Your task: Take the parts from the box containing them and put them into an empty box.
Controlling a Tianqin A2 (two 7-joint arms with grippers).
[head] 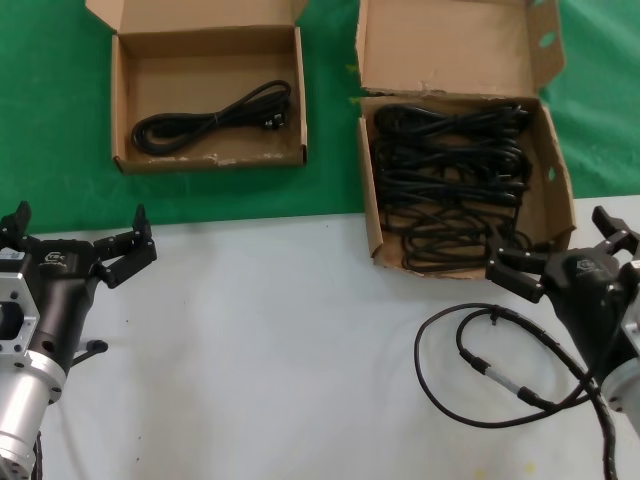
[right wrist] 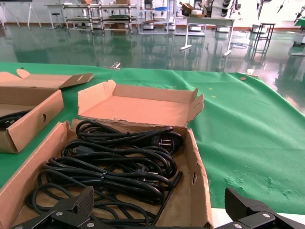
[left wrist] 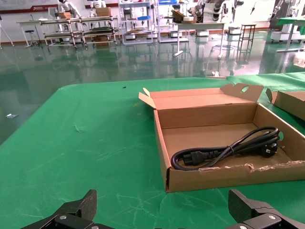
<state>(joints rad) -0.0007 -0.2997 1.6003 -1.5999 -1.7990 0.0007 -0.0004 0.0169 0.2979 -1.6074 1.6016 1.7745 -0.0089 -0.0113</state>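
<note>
I see my right gripper spread open at the bigger box's near rim, above the cords; left gripper open too, idle; one cord lies in the smaller box.

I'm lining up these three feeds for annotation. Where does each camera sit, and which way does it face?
Head view: on the head, looking forward and down at both boxes; both arms show, left tool, right tool.
Left wrist view: low behind the open left tool, facing the smaller box holding one cord.
Right wrist view: behind the open right tool, facing the bigger box of cords.
Shared: both wrist views also catch the other box's edge.
</note>
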